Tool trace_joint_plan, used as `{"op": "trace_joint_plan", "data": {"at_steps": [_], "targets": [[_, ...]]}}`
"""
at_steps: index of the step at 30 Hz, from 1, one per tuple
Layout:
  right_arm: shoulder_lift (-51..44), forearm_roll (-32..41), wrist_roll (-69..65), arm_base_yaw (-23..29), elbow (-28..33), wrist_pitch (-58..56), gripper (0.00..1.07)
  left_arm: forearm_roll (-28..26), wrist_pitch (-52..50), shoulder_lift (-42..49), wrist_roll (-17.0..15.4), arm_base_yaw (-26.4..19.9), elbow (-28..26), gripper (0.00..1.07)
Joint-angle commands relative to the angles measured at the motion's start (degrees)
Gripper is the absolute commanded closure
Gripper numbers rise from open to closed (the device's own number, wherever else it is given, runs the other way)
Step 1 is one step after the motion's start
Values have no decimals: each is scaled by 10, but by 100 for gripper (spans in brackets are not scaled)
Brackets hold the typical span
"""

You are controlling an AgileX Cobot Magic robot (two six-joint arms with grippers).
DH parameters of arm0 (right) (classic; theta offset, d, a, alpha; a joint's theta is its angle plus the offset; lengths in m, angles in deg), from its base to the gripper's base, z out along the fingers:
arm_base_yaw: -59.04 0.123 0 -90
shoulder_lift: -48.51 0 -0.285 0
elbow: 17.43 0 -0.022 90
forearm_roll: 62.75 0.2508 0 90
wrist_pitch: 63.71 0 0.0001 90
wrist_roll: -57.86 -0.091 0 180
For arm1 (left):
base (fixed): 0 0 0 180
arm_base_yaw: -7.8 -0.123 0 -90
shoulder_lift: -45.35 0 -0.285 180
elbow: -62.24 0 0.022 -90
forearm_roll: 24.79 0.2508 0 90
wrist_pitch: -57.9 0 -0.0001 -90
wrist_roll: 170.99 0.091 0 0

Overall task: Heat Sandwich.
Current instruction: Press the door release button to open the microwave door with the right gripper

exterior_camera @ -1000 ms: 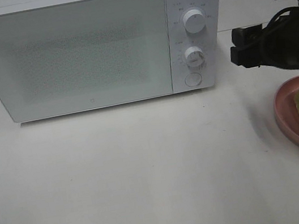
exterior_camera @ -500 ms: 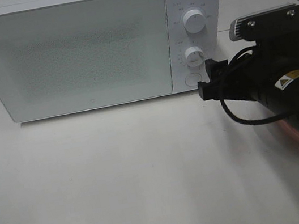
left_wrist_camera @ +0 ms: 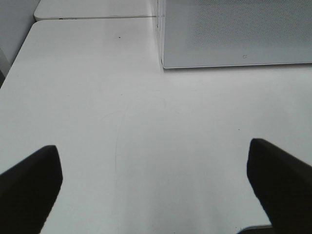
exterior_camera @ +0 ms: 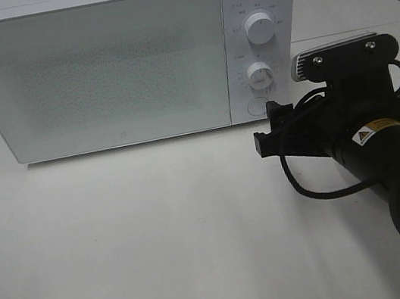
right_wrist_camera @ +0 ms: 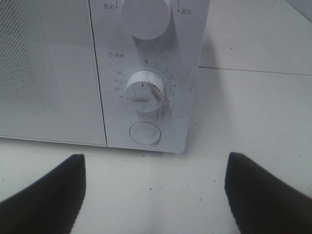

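White table (exterior_camera: 161,240), matte, with faint scuffs. A seam crosses it near the back and meets the side of the microwave. White microwave (exterior_camera: 94,67) stands directly on the table at the back, left of centre. Its door is shut and its front faces forward, with two knobs and a round button on its right panel. Tiny dark speck (left_wrist_camera: 119,36) on the tabletop beside the microwave.

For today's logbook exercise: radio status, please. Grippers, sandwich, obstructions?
Both open, empty: left gripper, right gripper facing round button. Sandwich partly in sight. In the way: microwave door shut.
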Motion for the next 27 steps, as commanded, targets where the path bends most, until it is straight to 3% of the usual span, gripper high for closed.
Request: {"op": "trace_joint_plan", "data": {"at_steps": [1,11,19,27], "targets": [[-2,-1,-13,3,-2,11,31,1,-2,15,-2,2,1,9],[-2,-2,-242,3,-2,6,31,1,-2,15,-2,2,1,9],[-2,-2,-502,3,-2,-9,32,1,-2,15,-2,2,1,9],[-2,-2,-745,3,-2,-10,40,1,-2,15,-2,2,1,9]]}}
